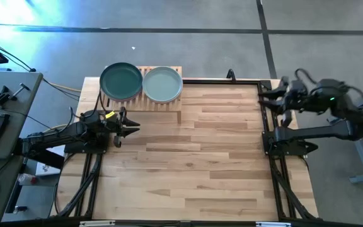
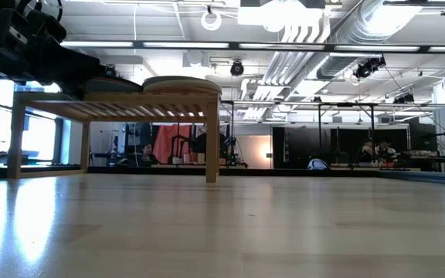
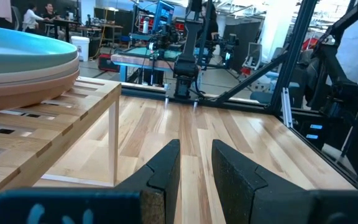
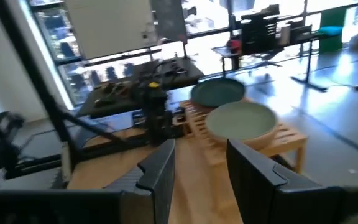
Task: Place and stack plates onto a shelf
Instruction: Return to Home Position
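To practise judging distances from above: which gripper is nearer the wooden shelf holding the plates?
Left. The left gripper sits close in front of the shelf, by the dark teal plate. The right gripper is across the table, at its right edge.

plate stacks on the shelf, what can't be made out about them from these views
- High view: only the dark teal top plate and the sage top plate show; plates beneath are hidden, so no count.
- Low view: a dark arm covers one stack; the other stack is a thin edge-on sliver.
- Left wrist view: the near stack is cut off by the picture's edge.
- Right wrist view: layers too small to count.
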Robot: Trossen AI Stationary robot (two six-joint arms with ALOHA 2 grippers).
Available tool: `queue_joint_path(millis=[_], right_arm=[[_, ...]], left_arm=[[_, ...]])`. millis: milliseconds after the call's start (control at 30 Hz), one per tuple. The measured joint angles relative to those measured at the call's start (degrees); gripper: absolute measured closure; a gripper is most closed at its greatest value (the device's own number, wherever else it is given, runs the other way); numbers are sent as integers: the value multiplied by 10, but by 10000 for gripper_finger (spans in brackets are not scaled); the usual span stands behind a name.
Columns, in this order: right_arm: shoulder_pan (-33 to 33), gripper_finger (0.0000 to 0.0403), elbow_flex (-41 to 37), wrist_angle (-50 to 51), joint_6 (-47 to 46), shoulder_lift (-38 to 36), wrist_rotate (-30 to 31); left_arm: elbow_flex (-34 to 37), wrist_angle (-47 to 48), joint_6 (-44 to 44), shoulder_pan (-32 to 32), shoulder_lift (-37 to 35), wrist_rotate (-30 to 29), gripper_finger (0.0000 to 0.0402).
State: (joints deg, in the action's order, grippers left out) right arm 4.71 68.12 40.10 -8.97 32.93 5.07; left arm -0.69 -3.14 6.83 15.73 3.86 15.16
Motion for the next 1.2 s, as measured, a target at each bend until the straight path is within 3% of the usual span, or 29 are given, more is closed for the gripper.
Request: queue_joint_path(millis=[633, 833, 1200], right_arm=[[0, 272, -437, -365, -30, -81, -128], [0, 272, -508, -403, -41, -110, -137], [0, 272, -598, -441, -75, -231, -159]], left_arm=[[0, 0, 0, 0, 0, 0, 319], [0, 0, 0, 0, 0, 0, 319], [0, 0, 0, 0, 0, 0, 319]])
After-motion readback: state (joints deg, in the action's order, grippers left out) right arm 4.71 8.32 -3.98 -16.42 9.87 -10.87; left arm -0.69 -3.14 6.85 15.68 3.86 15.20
